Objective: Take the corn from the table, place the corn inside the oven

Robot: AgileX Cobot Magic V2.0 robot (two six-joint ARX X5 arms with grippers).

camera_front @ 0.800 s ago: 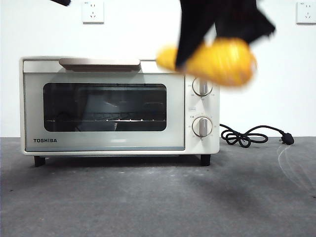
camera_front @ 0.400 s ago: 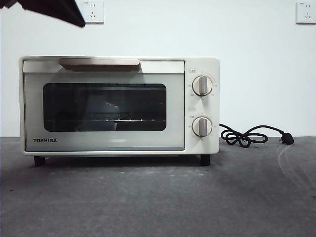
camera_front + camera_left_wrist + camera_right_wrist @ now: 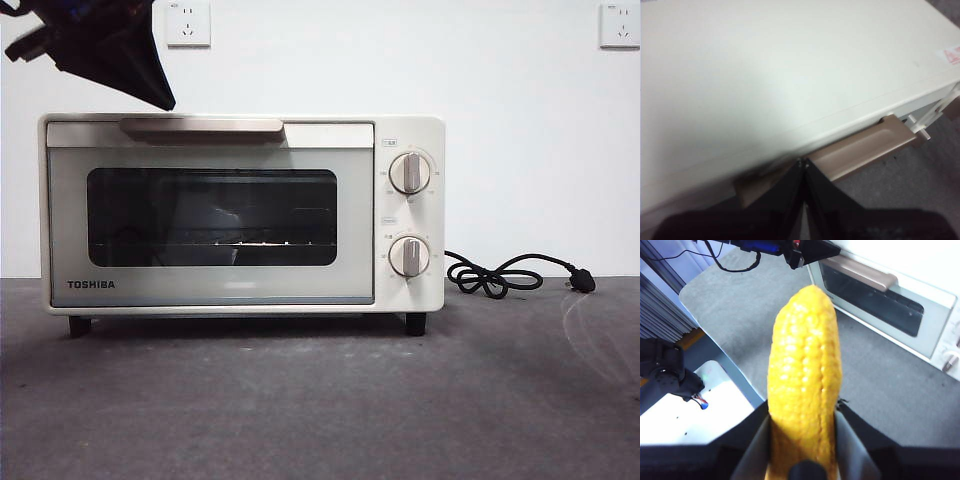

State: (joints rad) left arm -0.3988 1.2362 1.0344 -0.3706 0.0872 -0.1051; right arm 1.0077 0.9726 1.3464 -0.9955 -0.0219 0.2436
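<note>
**A:** Where is the corn [image 3: 804,385] at this moment?

**B:** Clamped in the right tool [image 3: 802,440], both jaws pressed against its lower half, tip pointing away from the wrist. It hangs high above the worktop [image 3: 880,390], well in front of the oven [image 3: 900,305]. The front view no longer shows it: a second ago it crossed that picture as a yellow blur near the upper knob [image 3: 409,172], and half a second ago it had already gone.

**A:** And the left tool [image 3: 802,170]?

**B:** Its two jaws meet at the tips, closed on nothing, right at the beige handle [image 3: 860,150] on the oven's top front edge. I cannot tell whether they touch the bar. In the front view this tool [image 3: 150,90] is the dark shape at the top left corner, and it reaches lower than half a second ago, its point now just above the handle's left end.

**A:** The oven itself?

**B:** Unmoved, door [image 3: 210,222] shut, both knobs as before. The black cord [image 3: 500,275] lies coiled on the worktop to its right, where it lay earlier.
</note>
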